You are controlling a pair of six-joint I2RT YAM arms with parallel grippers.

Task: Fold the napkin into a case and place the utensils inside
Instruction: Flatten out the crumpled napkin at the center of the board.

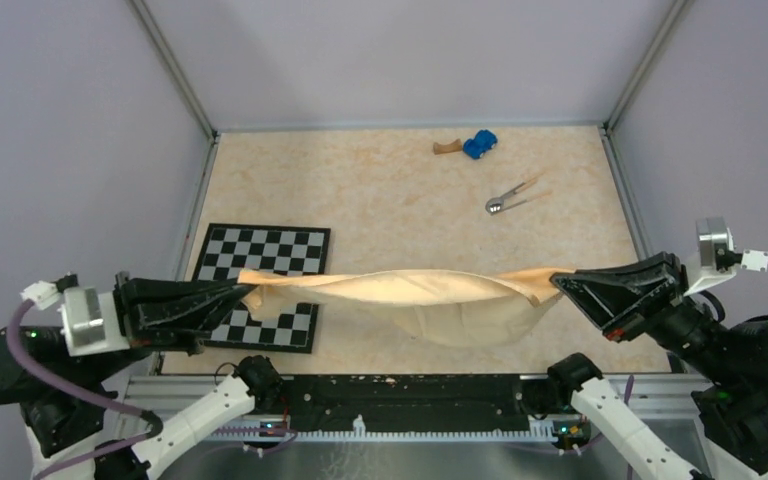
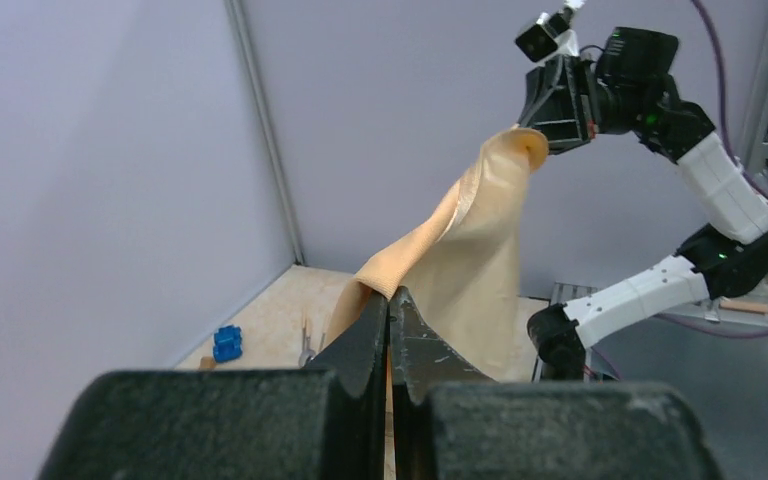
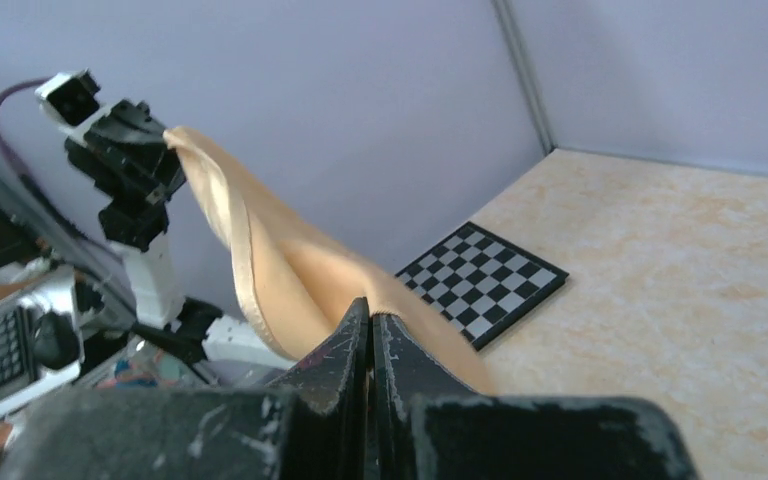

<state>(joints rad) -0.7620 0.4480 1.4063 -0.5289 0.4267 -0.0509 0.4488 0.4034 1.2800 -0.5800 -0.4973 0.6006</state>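
Note:
The peach-orange napkin hangs stretched and twisted in the air between my two grippers, sagging in the middle above the near table. My left gripper is shut on its left end, over the checkerboard mat; the cloth shows pinched in the left wrist view. My right gripper is shut on its right end, also seen in the right wrist view. The silver utensils lie on the table at the back right, apart from both grippers.
A black-and-white checkerboard mat lies at the left, partly under the left gripper. A blue toy car and a brown wooden block sit near the back wall. Grey walls enclose three sides.

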